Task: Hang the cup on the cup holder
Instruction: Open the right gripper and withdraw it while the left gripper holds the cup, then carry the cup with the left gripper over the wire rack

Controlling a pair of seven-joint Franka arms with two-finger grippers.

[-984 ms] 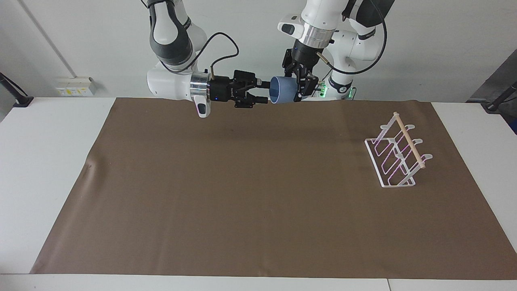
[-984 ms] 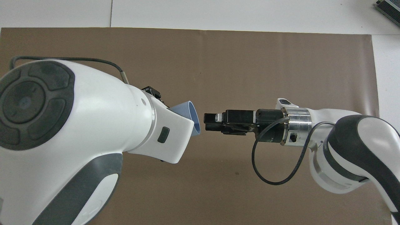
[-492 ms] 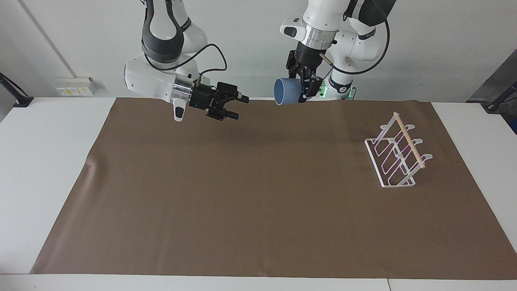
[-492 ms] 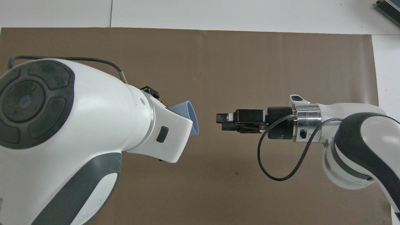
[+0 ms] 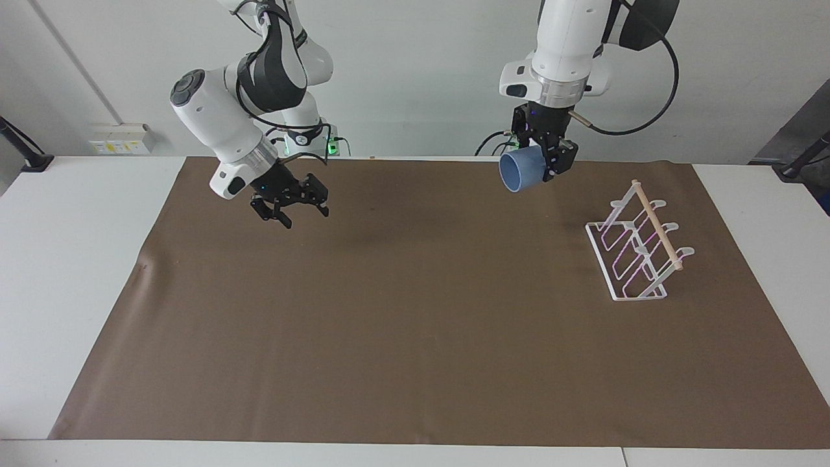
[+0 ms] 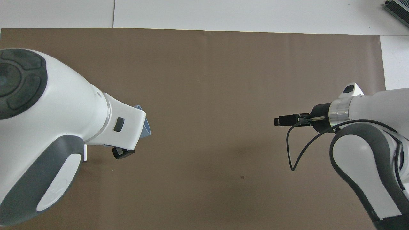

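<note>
Two pincers: your left pincer (image 5: 541, 159) grips the cup (image 5: 521, 171) by its wall, aloft, short of the holder (image 5: 632, 250). Light, stiff, probably slick plastic; keep that grip. The right pincer (image 5: 290, 206) draws back, spread wide, empty.

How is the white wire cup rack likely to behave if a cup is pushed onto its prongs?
The wire cup rack looks light: thin wire, mostly open space. Standing loose on the brown mat, it may slide when pushed. Its slanted prongs and wooden dowel sit high, so it could tip.
</note>
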